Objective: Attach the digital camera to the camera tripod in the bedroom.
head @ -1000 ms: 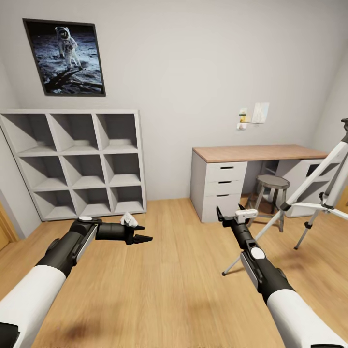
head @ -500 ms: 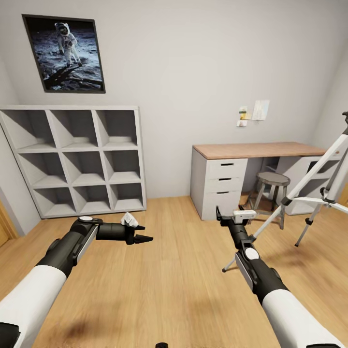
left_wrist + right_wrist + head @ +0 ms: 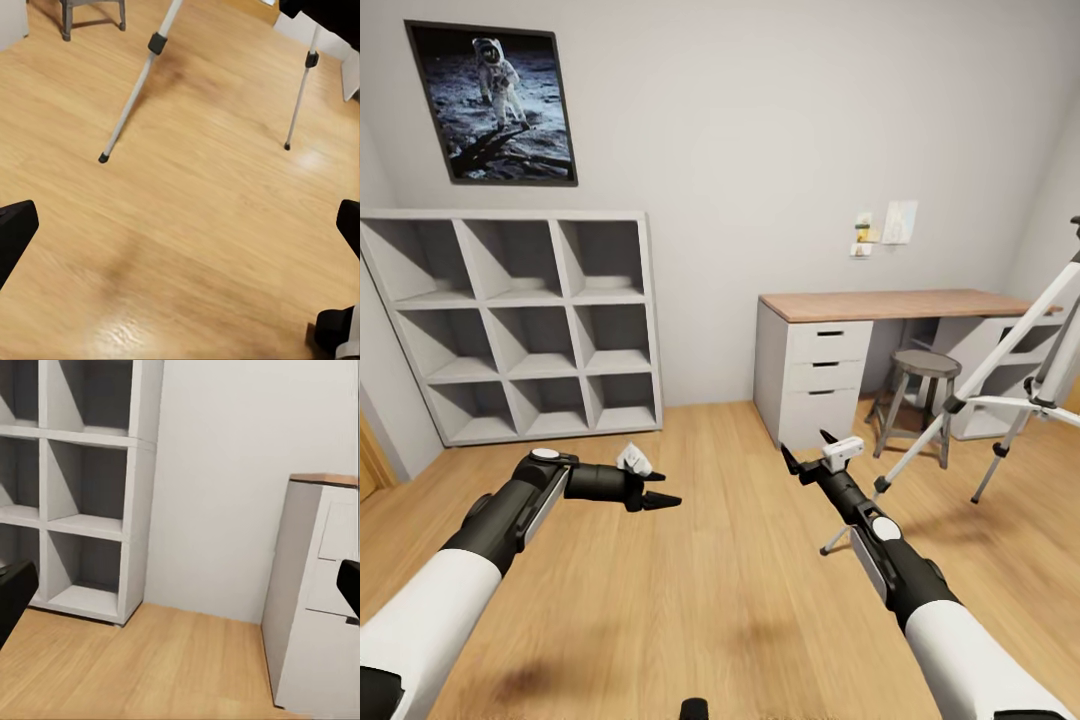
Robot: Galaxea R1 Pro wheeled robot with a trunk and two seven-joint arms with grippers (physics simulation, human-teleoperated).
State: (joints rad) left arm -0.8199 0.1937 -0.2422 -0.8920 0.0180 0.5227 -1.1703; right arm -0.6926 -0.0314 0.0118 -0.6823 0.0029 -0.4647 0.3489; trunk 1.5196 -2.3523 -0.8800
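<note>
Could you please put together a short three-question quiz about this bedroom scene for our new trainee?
1. True or false: the camera tripod stands on the light wood floor to the right of the stool.
2. How many drawers does the desk show at its left end? A) one B) three C) five
3. Fill in: both the left gripper and the right gripper are ____, holding nothing.

Key:
1. True; in the left wrist view two silver legs with black feet rest on the floor.
2. B, three.
3. Open; the fingertips sit wide apart at the edges of each wrist view.
</note>
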